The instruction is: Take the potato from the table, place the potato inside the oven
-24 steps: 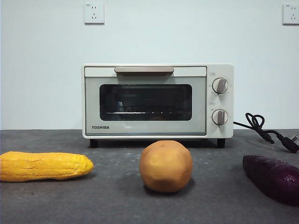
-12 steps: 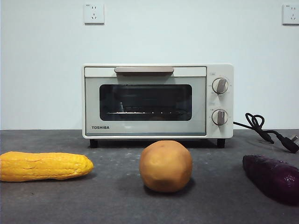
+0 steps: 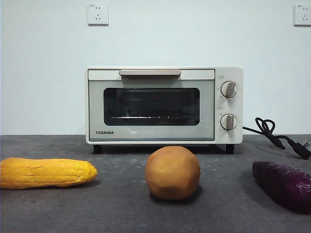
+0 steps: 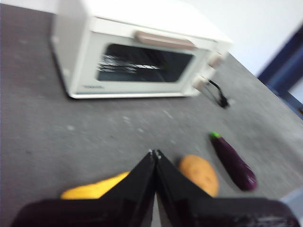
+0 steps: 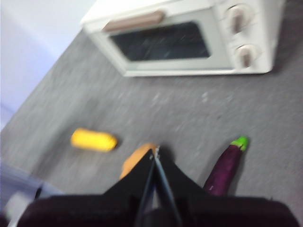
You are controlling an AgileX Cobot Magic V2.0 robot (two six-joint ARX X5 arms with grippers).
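Note:
The round orange-tan potato (image 3: 172,173) rests on the dark grey table (image 3: 121,208), in front of the cream TOSHIBA oven (image 3: 164,105), whose glass door is closed. The left wrist view shows the potato (image 4: 201,174) just beyond my left gripper (image 4: 155,152), whose jaws are shut with nothing between them, high above the table. My right gripper (image 5: 154,152) is also shut and empty, hovering over the table with the potato (image 5: 135,159) partly hidden behind its jaws. Neither gripper appears in the front view.
A yellow corn cob (image 3: 46,172) lies left of the potato. A dark purple eggplant-like vegetable (image 3: 284,184) lies to its right. The oven's black cord (image 3: 277,137) trails on the table at the right. Wall sockets (image 3: 97,14) sit above.

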